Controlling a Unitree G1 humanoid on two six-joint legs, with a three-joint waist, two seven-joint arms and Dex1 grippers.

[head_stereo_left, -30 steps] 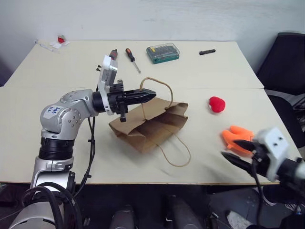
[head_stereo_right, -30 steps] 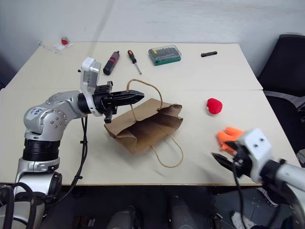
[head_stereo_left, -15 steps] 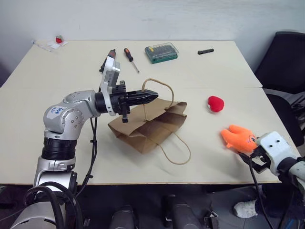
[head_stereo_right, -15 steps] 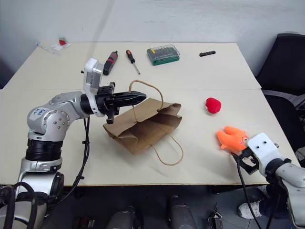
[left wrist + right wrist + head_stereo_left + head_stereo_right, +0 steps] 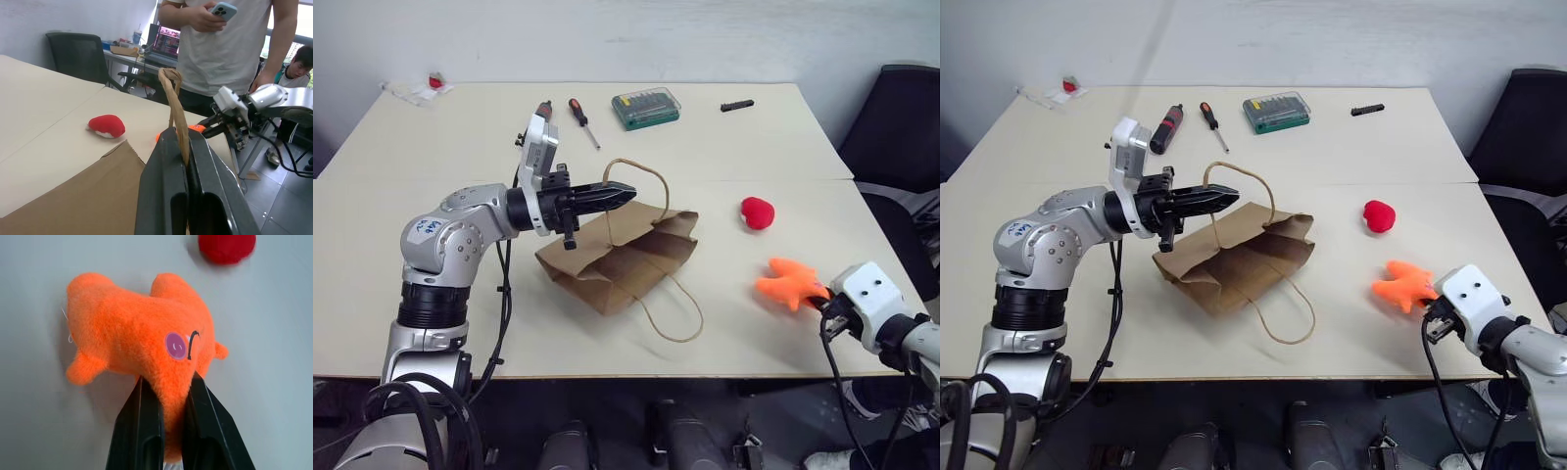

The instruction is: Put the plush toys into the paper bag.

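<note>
2 plush toys, both right of the paper bag [image 5: 617, 257]: orange fish [image 5: 142, 345] pinched in the right gripper [image 5: 166, 396], red toy [image 5: 759, 212] loose beyond it. Left gripper [image 5: 180, 149] clamps 1 bag handle [image 5: 173, 105] (likely holding the mouth open).

Crumpled brown paper bag [image 5: 617, 259] lies mid-desk, one cord handle lifted. Small red plush [image 5: 758, 212] sits right; orange fish plush [image 5: 785, 284] near right edge.
</note>
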